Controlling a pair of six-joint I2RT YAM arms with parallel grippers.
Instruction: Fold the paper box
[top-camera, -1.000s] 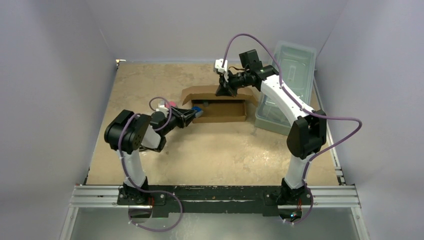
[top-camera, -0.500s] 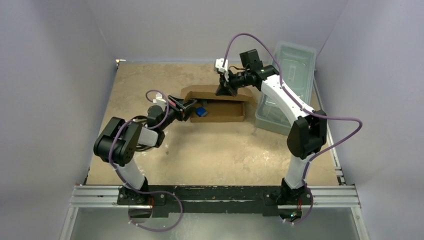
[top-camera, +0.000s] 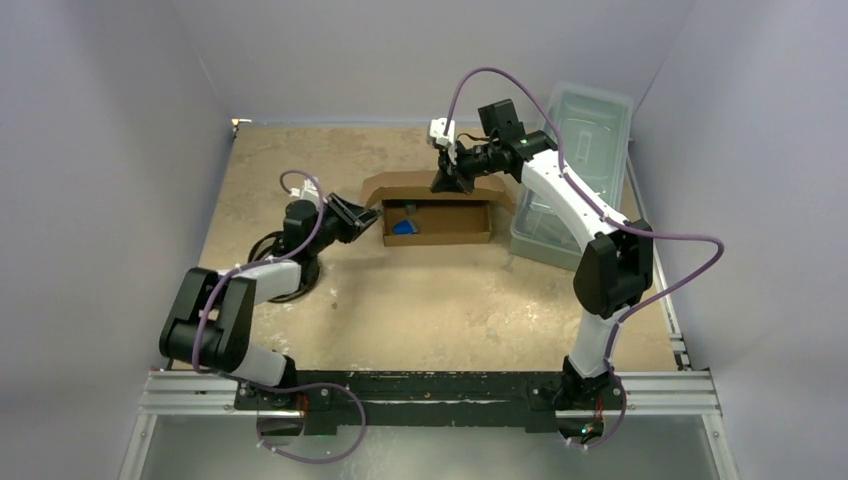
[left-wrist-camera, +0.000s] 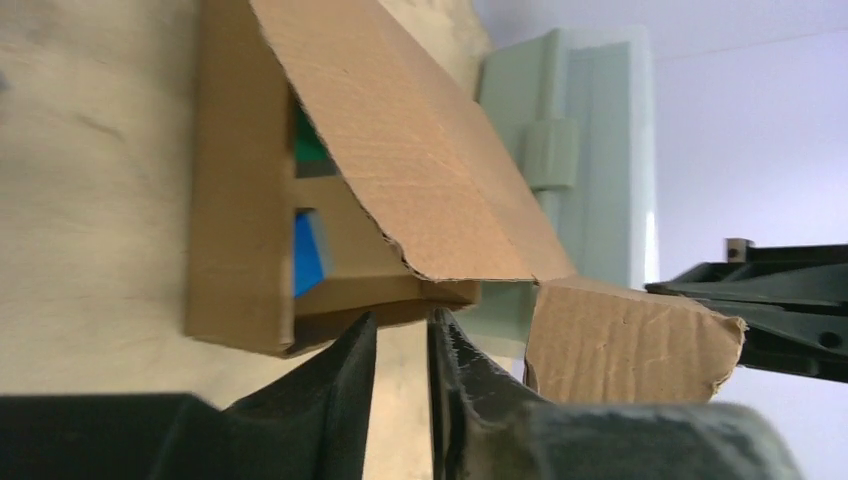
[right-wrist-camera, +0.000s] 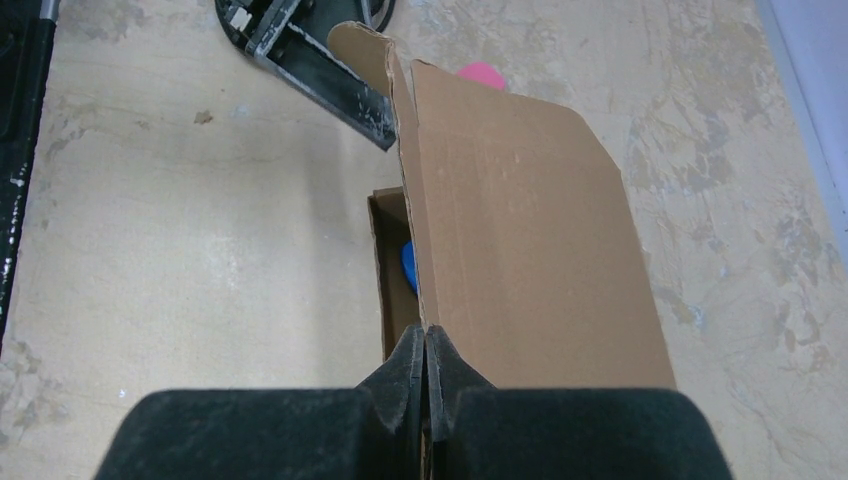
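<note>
The paper box (top-camera: 440, 238) is a shallow brown cardboard tray in mid-table, its lid flap (top-camera: 410, 185) raised along the far side. My right gripper (top-camera: 447, 182) is shut on that flap's edge, fingertips pinched together on the cardboard (right-wrist-camera: 425, 335). My left gripper (top-camera: 362, 215) hovers just off the box's left end. In the left wrist view its jaws (left-wrist-camera: 402, 325) point at the box's near corner (left-wrist-camera: 240, 320), a narrow gap apart with only table showing between them. A blue object (top-camera: 403, 228) lies inside the box. The lid's torn side tab (left-wrist-camera: 630, 335) hangs by the left gripper.
A clear plastic lidded bin (top-camera: 580, 150) stands right of the box, close to its right end. A pink object (right-wrist-camera: 482, 75) lies on the table beyond the flap in the right wrist view. Grey walls enclose the table on three sides.
My left gripper has drawn back out of the box to the left, opening slightly; the blue object stayed inside. The right gripper has kept hold of the flap.
</note>
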